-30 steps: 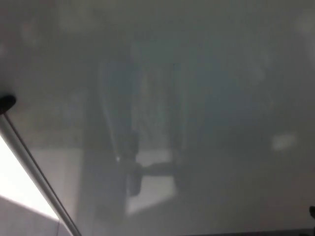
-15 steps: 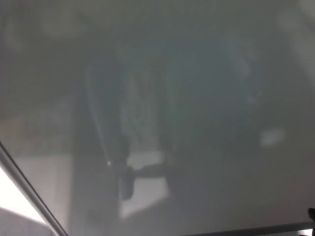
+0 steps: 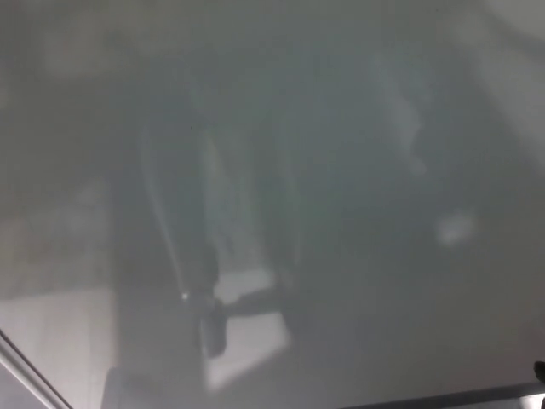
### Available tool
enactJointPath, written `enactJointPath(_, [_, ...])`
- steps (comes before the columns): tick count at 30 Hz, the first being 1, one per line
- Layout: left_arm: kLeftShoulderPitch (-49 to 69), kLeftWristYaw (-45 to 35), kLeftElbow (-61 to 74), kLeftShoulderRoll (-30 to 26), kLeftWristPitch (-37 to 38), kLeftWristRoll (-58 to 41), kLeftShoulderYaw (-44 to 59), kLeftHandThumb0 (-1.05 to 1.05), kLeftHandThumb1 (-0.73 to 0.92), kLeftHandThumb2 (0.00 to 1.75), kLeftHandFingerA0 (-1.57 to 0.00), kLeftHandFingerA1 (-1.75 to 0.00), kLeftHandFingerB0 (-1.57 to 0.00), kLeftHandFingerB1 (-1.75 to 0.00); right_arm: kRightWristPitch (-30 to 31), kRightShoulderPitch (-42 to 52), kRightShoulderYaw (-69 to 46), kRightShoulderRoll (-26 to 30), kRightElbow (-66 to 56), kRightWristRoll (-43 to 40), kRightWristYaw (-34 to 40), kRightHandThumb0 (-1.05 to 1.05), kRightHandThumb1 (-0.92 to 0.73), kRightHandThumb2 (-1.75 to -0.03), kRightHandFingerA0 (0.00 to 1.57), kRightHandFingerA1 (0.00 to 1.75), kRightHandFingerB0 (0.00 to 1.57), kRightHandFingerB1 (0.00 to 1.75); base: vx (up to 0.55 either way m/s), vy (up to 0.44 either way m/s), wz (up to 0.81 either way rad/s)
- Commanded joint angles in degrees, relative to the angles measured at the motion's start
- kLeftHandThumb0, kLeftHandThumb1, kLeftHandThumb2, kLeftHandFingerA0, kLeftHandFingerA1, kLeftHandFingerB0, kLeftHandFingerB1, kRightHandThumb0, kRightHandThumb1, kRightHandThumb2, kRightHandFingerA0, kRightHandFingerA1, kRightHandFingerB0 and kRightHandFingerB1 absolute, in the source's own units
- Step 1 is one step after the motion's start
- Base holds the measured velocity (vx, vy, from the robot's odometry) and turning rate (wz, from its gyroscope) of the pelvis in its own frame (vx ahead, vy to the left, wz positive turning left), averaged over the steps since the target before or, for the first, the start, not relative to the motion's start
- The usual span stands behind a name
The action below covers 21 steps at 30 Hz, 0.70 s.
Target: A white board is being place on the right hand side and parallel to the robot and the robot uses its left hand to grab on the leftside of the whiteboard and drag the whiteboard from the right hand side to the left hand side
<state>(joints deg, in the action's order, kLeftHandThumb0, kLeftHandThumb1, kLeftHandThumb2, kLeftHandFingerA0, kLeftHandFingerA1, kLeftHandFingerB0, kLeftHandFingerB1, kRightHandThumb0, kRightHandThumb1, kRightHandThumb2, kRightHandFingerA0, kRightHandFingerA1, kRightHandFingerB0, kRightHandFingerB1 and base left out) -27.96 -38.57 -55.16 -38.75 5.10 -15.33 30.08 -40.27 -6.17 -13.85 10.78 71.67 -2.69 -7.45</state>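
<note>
The whiteboard (image 3: 341,170) fills almost the whole head view as a glossy grey surface with dim, blurred reflections. Its metal left frame edge (image 3: 25,371) shows only as a short slanted strip in the bottom left corner. A thin stretch of its lower frame edge (image 3: 477,397) runs along the bottom right. Neither of my hands shows clearly in this view, so any grip on the board is hidden.
A tiny dark shape (image 3: 540,371) sits at the right edge just above the lower frame; I cannot tell what it is. A sliver of pale floor (image 3: 7,394) shows beyond the board's left edge.
The whiteboard has slid to the left: its left frame edge went from a longer slant at the lower left to the bottom left corner. The black piece seen at that edge has left the view.
</note>
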Motion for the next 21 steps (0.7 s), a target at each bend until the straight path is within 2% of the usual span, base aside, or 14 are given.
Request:
enactJointPath(1, [-1.78, 0.91, -1.17, -3.99, 3.28, -1.33, 1.16, -0.15, 0.6, 0.56, -0.78, -1.75, -0.73, -1.51, -1.21, 0.57, 0.33, 0.36, 0.17, 0.58, 0.89, -0.64, -0.71, -1.11, 0.54, 0.64, 0.23, 0.5, 0.0, 0.0, 0.0])
enactJointPath(2, [-1.74, 0.52, -1.44, -4.25, 3.27, -1.5, 1.21, -0.15, 0.61, 0.56, -0.78, -1.75, -0.71, -1.54, -1.09, 0.54, 0.29, 0.37, 0.21, 0.48, 0.7, -0.73, -0.85, -0.69, 0.55, 0.48, 0.37, 0.42, 0.0, 0.0, 0.06])
enactJointPath(3, [-1.76, -0.38, -1.95, -4.69, 3.61, -1.76, 1.35, -0.15, 0.6, 0.57, -0.79, -1.75, -0.73, -1.54, -0.87, 0.56, 0.15, 0.25, 0.18, 0.26, 0.75, -0.61, -0.71, -1.1, 0.55, 0.64, 0.24, 0.5, 0.0, 0.0, 0.0])
enactJointPath(18, [-4.24, -3.54, -6.26, -8.45, 2.6, -2.14, 1.81, -0.15, 0.55, 0.57, -0.81, -1.75, -0.76, -1.51, -0.79, 0.34, 0.46, 0.14, 0.34, 0.62, 1.51, -0.62, -0.7, -1.1, 0.55, 0.64, 0.24, 0.5, 0.0, 0.0, 0.0])
enactJointPath(19, [-4.31, -3.43, -6.31, -8.57, 2.7, -1.9, 1.64, -0.16, 0.55, 0.56, -0.81, -1.75, -0.77, -1.5, -0.79, 0.28, 0.49, 0.14, 0.37, 0.66, 1.62, -0.71, -0.83, -0.69, 0.57, 0.49, 0.39, 0.43, 0.0, 0.0, 0.0])
enactJointPath(20, [-4.52, -3.78, -6.33, -8.71, 3.45, -1.42, 1.2, -0.2, 0.55, 0.57, -0.82, -1.75, -0.75, -1.54, -0.76, 0.16, 0.48, 0.14, 0.42, 0.64, 1.59, -0.62, -0.69, -1.09, 0.55, 0.65, 0.24, 0.5, 0.0, 0.0, 0.0])
enactJointPath(21, [-4.8, -4.71, -6.43, -8.74, 4.35, -1.26, 0.92, -0.2, 0.55, 0.57, -0.82, -1.75, -0.75, -1.54, -0.74, 0.07, 0.41, 0.12, 0.44, 0.47, 1.28, -0.62, -0.69, -1.09, 0.55, 0.65, 0.24, 0.5, 0.0, 0.0, 0.0])
